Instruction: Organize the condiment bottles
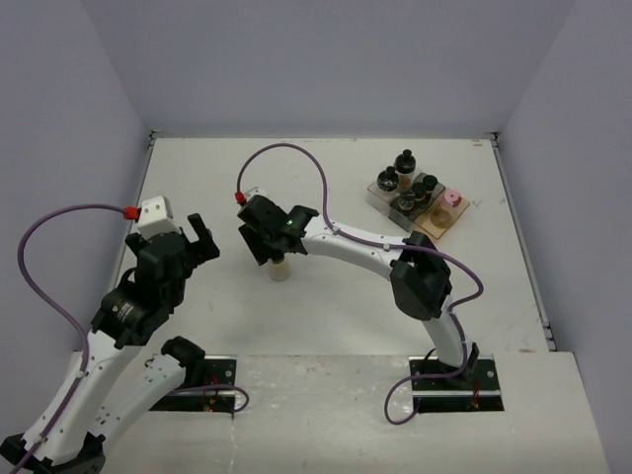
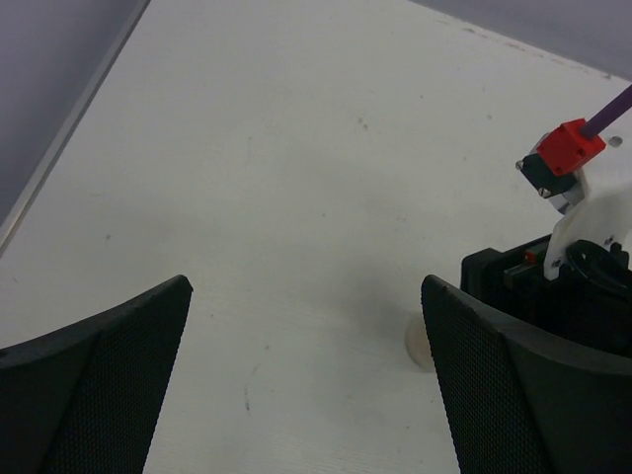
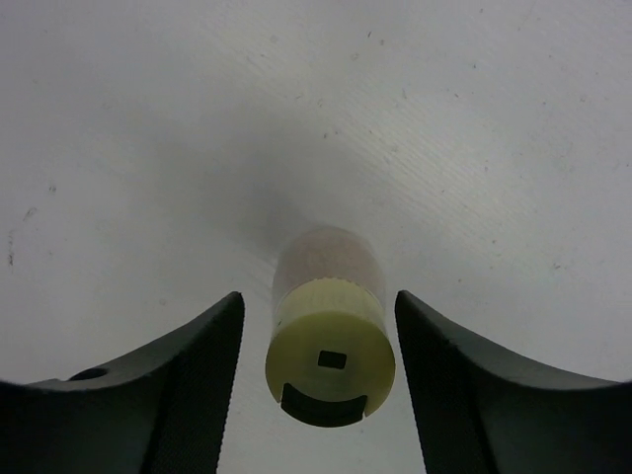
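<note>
While the yellow-capped jar (image 3: pixel 331 341) stands upright mid-worktop, my right claw (image 3: pixel 318 296) straddles it. My fingers (image 3: pixel 178 395) stand apart, a gap either side.

Spice jars, clear, brownish contents:
- pale-yellow-capped jar (image 1: pixel 280 270): one, just toward 9 o'clock of table centre
- pink-capped jar (image 1: pixel 450 200): one
- dark-capped jars (image 1: pixel 404 161): four told apart, any further one uncertain in the crowded cluster at 2 o'clock

Tray (image 1: pixel 375 195), clear: one, under that cluster.
Arms: two, left arm (image 1: pixel 128 306) and right arm (image 1: pixel 365 247).
Grippers: two, left gripper (image 2: pixel 304 286) and right gripper (image 3: pixel 318 296).
Purple cables (image 1: pixel 296 148): two.
Table (image 1: pixel 326 178): one.
</note>
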Controlling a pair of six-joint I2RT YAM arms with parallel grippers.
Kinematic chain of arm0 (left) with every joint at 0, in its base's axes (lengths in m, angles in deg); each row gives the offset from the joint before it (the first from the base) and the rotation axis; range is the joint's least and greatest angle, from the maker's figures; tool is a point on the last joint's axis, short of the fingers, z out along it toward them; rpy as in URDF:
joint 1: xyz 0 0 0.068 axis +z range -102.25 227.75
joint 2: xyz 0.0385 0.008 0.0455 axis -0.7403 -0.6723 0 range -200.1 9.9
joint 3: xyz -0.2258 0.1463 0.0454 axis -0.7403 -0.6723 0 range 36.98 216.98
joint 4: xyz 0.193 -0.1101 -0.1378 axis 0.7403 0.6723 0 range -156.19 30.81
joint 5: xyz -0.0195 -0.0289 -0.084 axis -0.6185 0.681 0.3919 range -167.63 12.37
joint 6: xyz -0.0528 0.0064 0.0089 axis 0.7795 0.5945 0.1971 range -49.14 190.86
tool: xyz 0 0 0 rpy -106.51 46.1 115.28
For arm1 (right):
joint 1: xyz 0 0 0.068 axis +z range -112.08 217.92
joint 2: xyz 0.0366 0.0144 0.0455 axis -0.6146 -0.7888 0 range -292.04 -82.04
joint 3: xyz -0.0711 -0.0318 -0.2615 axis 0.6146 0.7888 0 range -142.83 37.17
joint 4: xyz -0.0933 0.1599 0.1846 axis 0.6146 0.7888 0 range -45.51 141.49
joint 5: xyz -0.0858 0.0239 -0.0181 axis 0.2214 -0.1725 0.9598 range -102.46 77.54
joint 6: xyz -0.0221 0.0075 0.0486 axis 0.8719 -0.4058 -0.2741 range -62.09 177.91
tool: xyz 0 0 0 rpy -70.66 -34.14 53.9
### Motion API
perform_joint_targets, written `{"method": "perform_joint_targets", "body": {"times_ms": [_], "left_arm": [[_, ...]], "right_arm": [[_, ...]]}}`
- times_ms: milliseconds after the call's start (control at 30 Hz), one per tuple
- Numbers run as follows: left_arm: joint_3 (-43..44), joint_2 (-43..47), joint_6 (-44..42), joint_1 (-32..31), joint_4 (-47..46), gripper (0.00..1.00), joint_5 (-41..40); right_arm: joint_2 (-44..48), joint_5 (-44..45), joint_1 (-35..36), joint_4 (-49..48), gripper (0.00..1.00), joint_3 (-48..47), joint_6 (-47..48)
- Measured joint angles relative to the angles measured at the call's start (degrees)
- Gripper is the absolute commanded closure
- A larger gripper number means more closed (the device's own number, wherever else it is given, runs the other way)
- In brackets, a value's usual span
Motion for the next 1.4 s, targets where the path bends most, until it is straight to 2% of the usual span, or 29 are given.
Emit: {"method": "perform_joint_targets", "body": {"times_ms": [33,100,300,400,500,667,833,900,1033,1133,1233,1400], "left_arm": [[-0.1,-0.9,0.0,0.0,0.0,0.0,0.0],[-0.4,-2.4,0.0,0.0,0.0,0.0,0.2],[-1.0,-2.6,-0.1,0.0,-0.1,0.0,0.7],[-1.1,-1.7,-0.1,0.0,-0.2,0.0,0.7],[-1.1,-1.6,-0.1,0.0,-0.5,0.0,0.7],[-1.1,-1.7,-0.1,0.0,-0.7,0.0,1.0],[-1.2,-1.7,-0.2,0.0,-0.8,0.0,1.5],[-1.3,-1.6,-0.2,0.0,-0.9,0.0,1.7],[-1.4,-0.8,-0.3,0.0,-0.9,0.0,2.1],[-1.4,-0.6,-0.3,0.0,-1.0,0.0,2.2],[-1.4,-0.6,-0.3,0.0,-1.0,0.0,2.4],[-1.4,-0.6,-1.0,0.0,-1.3,0.0,3.0]], "right_arm": [[0.0,0.0,-0.1,0.2,0.46,0.0,0.0],[0.0,0.1,-0.1,0.9,0.5,0.1,0.0],[1.0,1.0,0.1,1.4,0.52,1.3,-0.2],[1.4,1.0,0.1,1.9,0.73,1.8,-0.2],[1.4,1.1,0.1,2.1,0.78,1.8,-0.2],[2.6,1.8,0.0,2.1,0.78,3.3,-0.5],[12.2,2.8,-2.6,2.9,0.79,12.6,-1.2],[19.4,3.1,-6.4,2.9,0.79,18.1,-1.7],[34.7,4.1,-20.2,2.4,0.79,27.8,-2.9],[44.9,6.0,-37.7,2.1,0.79,32.9,-3.6],[47.6,6.6,-48.4,1.7,0.79,34.9,-3.9],[42.0,5.3,-55.8,1.1,0.79,33.2,-3.8]]}}
